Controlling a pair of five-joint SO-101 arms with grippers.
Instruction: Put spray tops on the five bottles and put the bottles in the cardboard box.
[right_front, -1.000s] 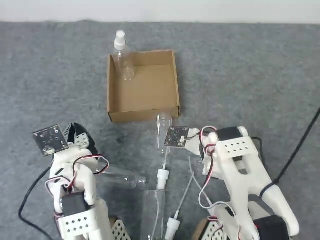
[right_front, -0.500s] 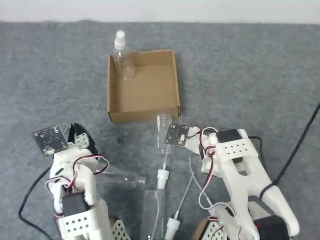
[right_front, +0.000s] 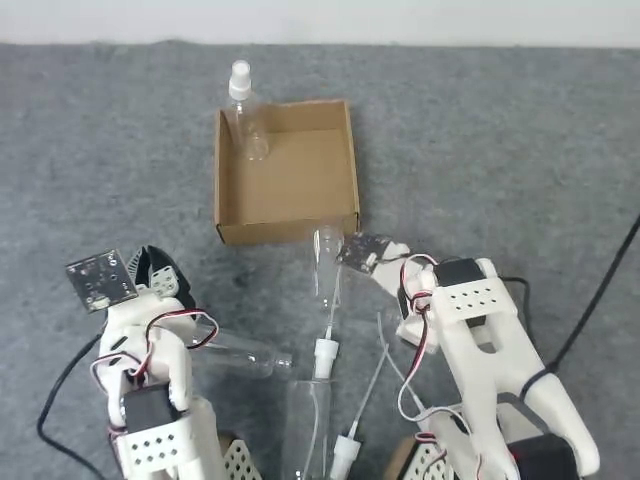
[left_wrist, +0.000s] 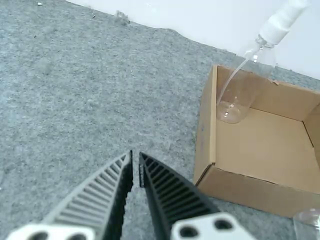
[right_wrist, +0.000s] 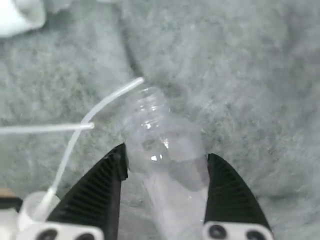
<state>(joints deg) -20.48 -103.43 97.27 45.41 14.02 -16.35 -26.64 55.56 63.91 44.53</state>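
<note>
L pincer (left_wrist: 134, 167) nearly shut, just a sliver of gap, nothing in it. Ahead & off to its right sits the cardboard box (left_wrist: 205, 145), w/ a capped bottle (left_wrist: 240, 95) leaning in the far corner. R pincer (right_wrist: 166, 152) closed, fingers gripping either side of an uncapped bottle (right_wrist: 150, 112) lying on the grey surface (right_wrist: 260, 75). Loose spray top (right_wrist: 35, 215) just beside it.

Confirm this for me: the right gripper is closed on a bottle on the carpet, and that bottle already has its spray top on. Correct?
Not quite. The right gripper is closed on the bottle on the carpet, but that bottle has no spray top. The right wrist view shows its bare, open threaded neck.
</note>
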